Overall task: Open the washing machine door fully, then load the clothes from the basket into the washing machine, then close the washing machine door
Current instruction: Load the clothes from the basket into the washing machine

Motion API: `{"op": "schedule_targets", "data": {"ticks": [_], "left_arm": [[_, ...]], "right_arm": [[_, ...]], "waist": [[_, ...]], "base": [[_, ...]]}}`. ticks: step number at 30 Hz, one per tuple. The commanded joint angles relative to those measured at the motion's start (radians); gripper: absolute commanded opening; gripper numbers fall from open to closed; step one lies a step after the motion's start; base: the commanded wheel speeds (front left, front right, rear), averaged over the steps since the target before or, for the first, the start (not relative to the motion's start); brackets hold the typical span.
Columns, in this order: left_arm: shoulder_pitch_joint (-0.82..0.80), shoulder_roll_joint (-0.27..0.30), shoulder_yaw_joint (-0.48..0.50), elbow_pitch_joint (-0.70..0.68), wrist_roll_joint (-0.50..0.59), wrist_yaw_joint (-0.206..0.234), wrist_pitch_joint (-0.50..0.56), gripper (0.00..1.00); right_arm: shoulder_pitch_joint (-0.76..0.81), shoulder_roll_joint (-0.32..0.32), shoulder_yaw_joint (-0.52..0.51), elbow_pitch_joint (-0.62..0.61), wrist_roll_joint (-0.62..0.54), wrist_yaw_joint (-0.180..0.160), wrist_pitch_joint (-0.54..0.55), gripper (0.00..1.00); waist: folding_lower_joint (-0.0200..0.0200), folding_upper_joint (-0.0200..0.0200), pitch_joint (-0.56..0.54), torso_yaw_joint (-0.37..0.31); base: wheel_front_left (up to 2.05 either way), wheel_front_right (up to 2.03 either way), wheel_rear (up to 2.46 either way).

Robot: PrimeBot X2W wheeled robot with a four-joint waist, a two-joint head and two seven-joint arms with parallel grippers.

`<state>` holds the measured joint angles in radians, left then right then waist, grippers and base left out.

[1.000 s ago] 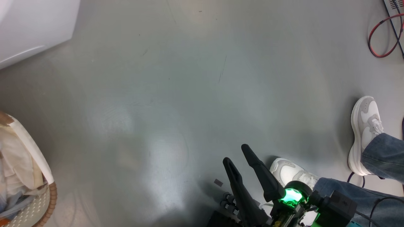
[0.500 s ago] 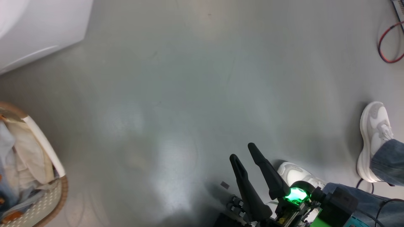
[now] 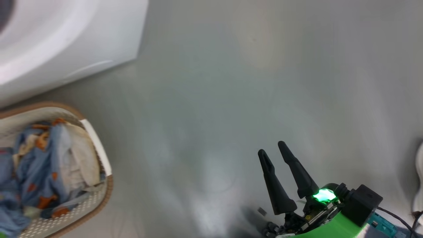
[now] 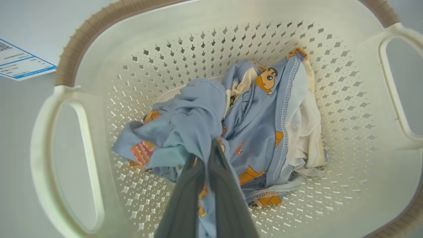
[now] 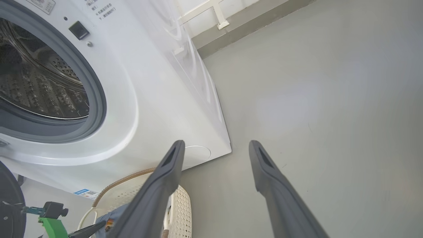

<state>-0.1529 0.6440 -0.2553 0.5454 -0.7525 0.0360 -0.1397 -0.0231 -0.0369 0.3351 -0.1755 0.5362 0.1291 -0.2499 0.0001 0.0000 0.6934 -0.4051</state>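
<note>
The left gripper (image 4: 205,152) has its jaws pinched on a fold of the clothes (image 4: 261,125), which lie in the basket (image 4: 198,36) just beside the washing machine (image 5: 155,86). The right gripper (image 3: 272,148) hangs over the floor (image 3: 231,82), jaws wide and empty.

The head camera swings toward the robot's left, so the whole picture shifts. The big white front-loading washing machine (image 3: 66,43) now takes far more of the upper left. The cream-white perforated plastic basket with a brown woven-look rim (image 3: 107,195) shows much more of the light blue, orange-patched clothes (image 3: 39,165). A person's white shoe (image 3: 419,178) is now a sliver at the right edge. The right claw (image 3: 272,148) sits further right in the frame.
</note>
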Motion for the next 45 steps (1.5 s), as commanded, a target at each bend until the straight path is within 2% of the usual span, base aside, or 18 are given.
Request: {"op": "schedule_targets", "data": {"ticks": [1,11,18,24,33,45], "left_arm": [[0.018,0.018,0.039,-0.027,-0.013,0.014,-0.015,0.0],[0.09,-0.099,0.029,-0.15,-0.045,0.056,-0.065,0.0],[0.131,-0.157,0.007,-0.194,-0.038,0.081,-0.083,0.0],[0.193,-0.227,-0.007,-0.259,-0.012,0.13,-0.108,0.0],[0.276,-0.298,-0.004,-0.339,0.032,0.151,-0.12,0.0],[0.344,-0.356,0.06,-0.47,0.144,0.142,-0.122,0.0]], "right_arm": [[0.008,-0.013,0.009,-0.007,-0.02,0.002,-0.012,1.0],[0.064,-0.013,-0.104,0.062,-0.093,0.002,-0.012,1.0],[0.114,-0.013,-0.151,0.085,-0.131,0.002,-0.012,1.0],[0.183,-0.013,-0.208,0.101,-0.19,0.002,-0.012,1.0],[0.248,-0.013,-0.261,0.115,-0.275,0.002,-0.012,1.0],[0.277,-0.013,-0.29,0.134,-0.338,0.002,-0.012,1.0]], "waist": [[-0.0001,0.0,-0.09,0.082],[-0.0001,0.0,-0.314,0.188],[-0.0001,0.0,-0.426,0.224],[-0.0001,0.0,-0.555,0.265],[-0.0001,0.0,-0.668,0.306],[-0.0001,0.0,-0.736,0.342]], "base": [[0.0,0.0,0.0],[0.0,0.0,0.0],[0.0,0.0,0.0],[0.0,0.0,0.0],[0.0,0.0,0.0],[0.0,0.0,0.0]]}}
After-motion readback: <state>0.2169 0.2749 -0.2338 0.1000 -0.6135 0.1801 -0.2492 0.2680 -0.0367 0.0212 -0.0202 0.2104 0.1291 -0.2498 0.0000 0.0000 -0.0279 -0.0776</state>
